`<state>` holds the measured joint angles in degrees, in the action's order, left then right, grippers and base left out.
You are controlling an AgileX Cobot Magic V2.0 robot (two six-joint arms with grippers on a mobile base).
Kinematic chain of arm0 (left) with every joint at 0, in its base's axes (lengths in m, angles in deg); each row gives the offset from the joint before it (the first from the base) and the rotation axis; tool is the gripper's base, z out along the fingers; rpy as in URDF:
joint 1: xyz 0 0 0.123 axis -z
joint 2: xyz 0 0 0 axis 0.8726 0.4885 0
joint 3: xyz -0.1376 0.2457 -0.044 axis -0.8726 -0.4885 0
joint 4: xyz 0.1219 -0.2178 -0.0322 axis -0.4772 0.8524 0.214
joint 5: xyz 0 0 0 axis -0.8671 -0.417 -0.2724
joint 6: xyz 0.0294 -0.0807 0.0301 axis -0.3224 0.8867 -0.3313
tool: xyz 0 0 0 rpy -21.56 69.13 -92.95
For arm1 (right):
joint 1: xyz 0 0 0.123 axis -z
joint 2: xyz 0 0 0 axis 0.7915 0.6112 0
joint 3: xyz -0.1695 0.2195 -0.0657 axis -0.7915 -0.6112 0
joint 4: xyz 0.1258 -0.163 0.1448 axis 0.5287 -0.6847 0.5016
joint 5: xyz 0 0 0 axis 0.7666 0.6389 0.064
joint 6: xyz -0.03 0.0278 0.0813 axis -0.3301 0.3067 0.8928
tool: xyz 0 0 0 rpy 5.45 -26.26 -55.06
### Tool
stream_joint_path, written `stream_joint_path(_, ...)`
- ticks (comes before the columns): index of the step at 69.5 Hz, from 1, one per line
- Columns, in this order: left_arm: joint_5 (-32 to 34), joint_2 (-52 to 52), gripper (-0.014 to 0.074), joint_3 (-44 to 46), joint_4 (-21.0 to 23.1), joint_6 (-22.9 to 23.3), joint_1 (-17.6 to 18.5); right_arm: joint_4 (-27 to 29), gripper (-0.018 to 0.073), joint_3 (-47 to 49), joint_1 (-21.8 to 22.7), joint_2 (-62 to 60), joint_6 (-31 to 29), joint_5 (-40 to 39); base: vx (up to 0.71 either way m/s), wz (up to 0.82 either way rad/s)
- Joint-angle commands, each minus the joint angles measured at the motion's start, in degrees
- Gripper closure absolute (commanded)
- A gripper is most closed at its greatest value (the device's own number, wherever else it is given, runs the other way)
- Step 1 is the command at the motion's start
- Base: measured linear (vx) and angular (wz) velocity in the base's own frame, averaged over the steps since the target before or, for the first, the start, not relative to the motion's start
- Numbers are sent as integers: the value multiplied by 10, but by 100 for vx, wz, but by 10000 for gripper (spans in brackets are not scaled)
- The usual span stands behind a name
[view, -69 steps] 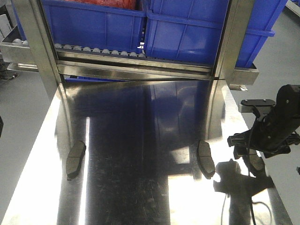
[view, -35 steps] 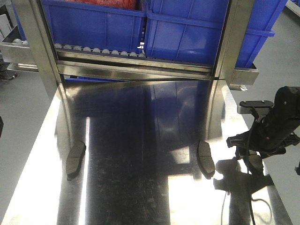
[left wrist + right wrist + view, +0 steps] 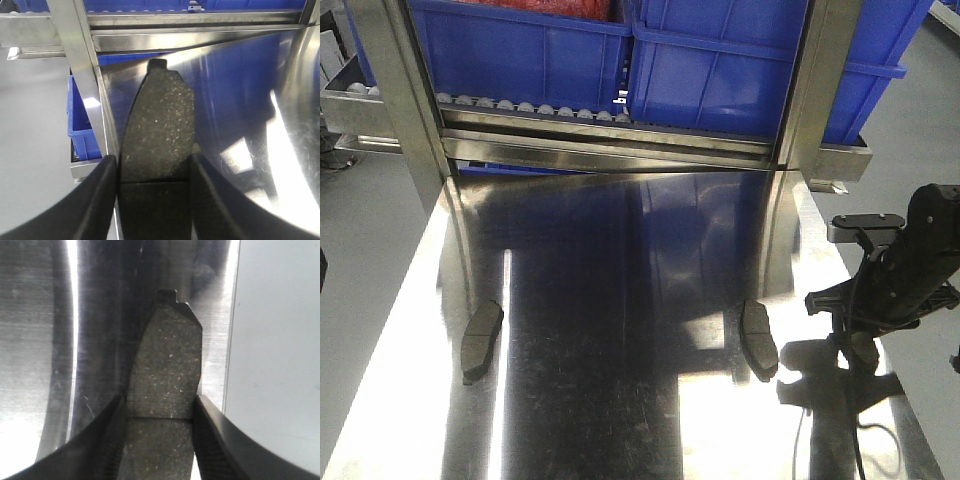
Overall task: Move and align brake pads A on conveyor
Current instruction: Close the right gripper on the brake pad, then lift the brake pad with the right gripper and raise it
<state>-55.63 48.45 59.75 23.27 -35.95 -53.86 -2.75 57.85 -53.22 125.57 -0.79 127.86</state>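
Note:
Two brake pads lie flat on the steel tabletop (image 3: 620, 260): one near its left edge (image 3: 480, 340), one right of centre (image 3: 757, 338). A third pad (image 3: 865, 347) sits under my right gripper (image 3: 858, 335) at the table's right edge. In the right wrist view that gripper (image 3: 159, 407) is shut on the speckled pad (image 3: 167, 365), fingers pressed to both long sides. My left gripper (image 3: 154, 162) is shut on another pad (image 3: 157, 125) over the table's left edge; it is outside the front view. The conveyor is beyond the table's far end.
A steel frame with two uprights (image 3: 395, 90) (image 3: 810, 80) crosses the table's far end and carries blue bins (image 3: 720, 70) on rollers. Grey floor lies beyond both table sides. A small blue bin (image 3: 82, 125) sits below the left edge.
My right gripper has closed with the pad between its fingers. The two loose pads have not moved.

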Motion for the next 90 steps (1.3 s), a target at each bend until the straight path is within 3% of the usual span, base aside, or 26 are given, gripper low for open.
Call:
stream_joint_path(1, 49, -1, 524, 16, 7, 3, 2, 1, 464, 16, 1, -24, -7, -9, 0, 0)
stream_joint_path(28, 49, -1, 524, 16, 7, 3, 2, -1, 504, -1, 1, -160, -24, -40, 0, 0)
stream_joint_path(49, 49, -1, 524, 16, 7, 3, 2, -2, 503, -154, 1, -353, -24, -186, 0, 0)
stream_joint_path(90, 49, -1, 524, 16, 7, 3, 2, 2, 501, -406, 2, -801, -22, -247, 0, 0)
